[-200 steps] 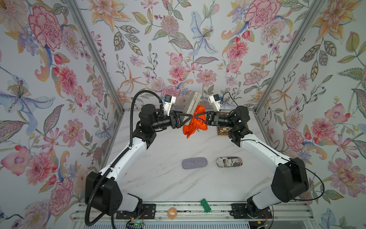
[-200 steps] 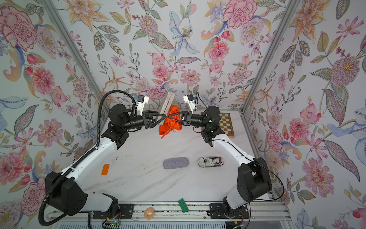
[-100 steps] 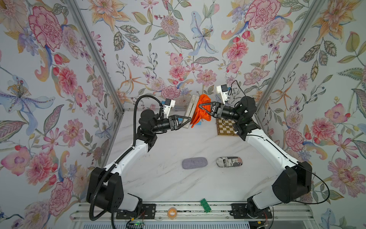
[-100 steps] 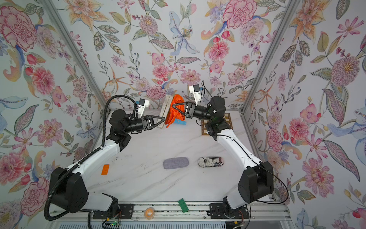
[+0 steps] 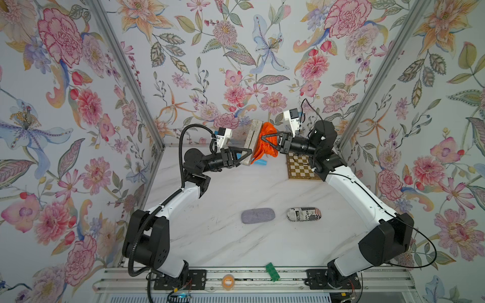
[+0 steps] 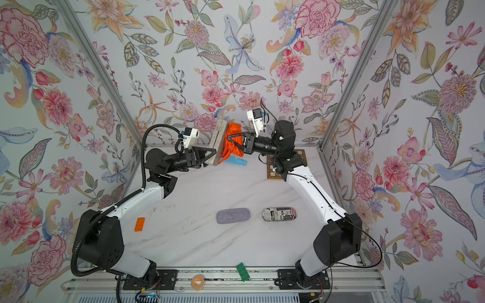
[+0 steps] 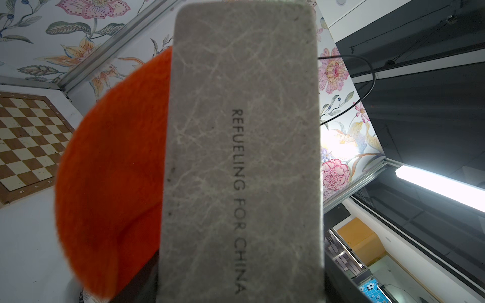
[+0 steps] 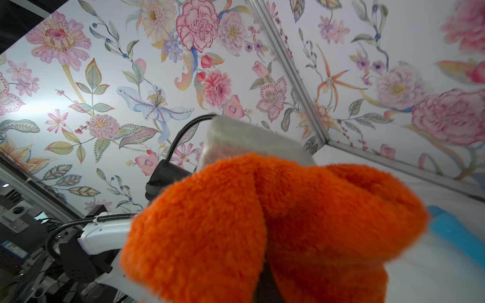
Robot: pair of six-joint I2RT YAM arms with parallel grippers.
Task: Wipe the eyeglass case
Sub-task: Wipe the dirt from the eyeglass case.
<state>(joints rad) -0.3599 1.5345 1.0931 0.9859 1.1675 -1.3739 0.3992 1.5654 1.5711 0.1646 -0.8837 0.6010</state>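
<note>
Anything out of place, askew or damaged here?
Nothing spilled or damaged. Only strays: a green block and a tape roll lie on the front rail, off the table. The eyeglass case is held tilted in the air, orange cloth against it.

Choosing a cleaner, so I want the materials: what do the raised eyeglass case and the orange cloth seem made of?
The eyeglass case: matte grey-brown covering, perhaps faux leather or washed paper; pale crease-like veins, printed black lettering.
The orange cloth: soft plush, probably microfibre; fuzzy raised pile, folds loosely.
</note>
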